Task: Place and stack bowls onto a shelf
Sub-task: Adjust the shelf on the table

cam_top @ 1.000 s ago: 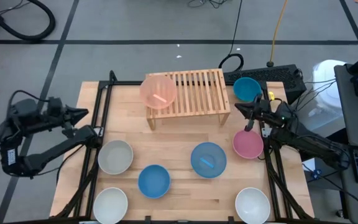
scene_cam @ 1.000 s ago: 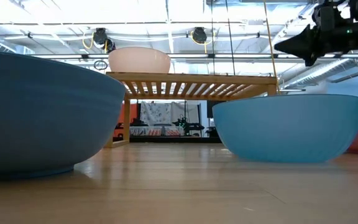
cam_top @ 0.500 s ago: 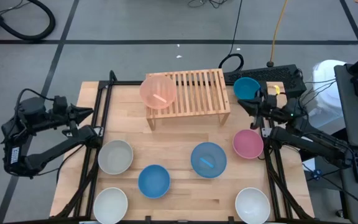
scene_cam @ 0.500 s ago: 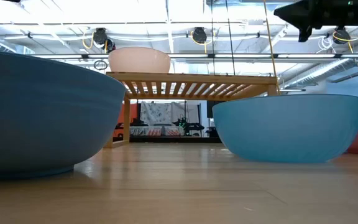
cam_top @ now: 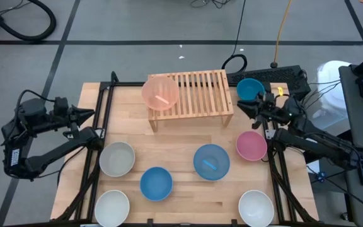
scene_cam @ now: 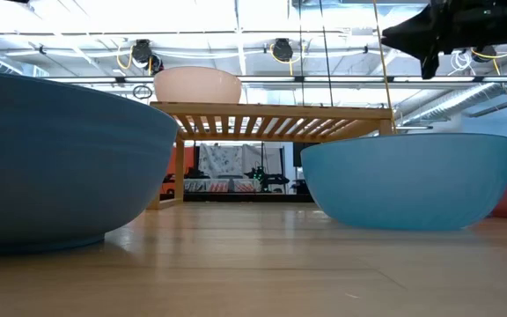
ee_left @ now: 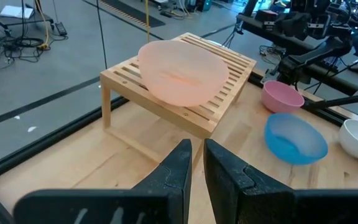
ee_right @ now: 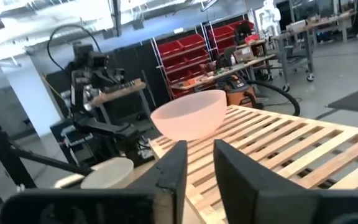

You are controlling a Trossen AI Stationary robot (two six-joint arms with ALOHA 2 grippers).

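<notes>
While the pale orange-pink bowl (cam_top: 161, 92) sits upright on the left end of the slatted shelf (cam_top: 197, 94), I see nothing stacked on it. The right gripper (cam_top: 242, 108) hangs raised off the tabletop just beyond the shelf's right end, between the teal bowl (cam_top: 251, 89) behind it and the pink bowl (cam_top: 251, 145) in front of it. Its fingers (ee_right: 171, 167) stand a little apart with a clear gap between them and nothing in that gap, so I read it as released. In the low view it shows dark and high at the upper right, above the light blue bowl (scene_cam: 409, 180).

The left gripper (cam_top: 91, 113) waits at the table's (cam_top: 181, 183) left edge, pointing toward the shelf; its own camera shows a narrow slit between the fingers (ee_left: 178, 171) and no object in them, but I cannot tell whether that counts as parted or closed.

On the tabletop I count a grey-beige bowl (cam_top: 117, 158), a darker blue bowl (cam_top: 155, 183) and the light blue one in the middle, and two white bowls (cam_top: 112, 206) at the front corners, all apart from one another.
</notes>
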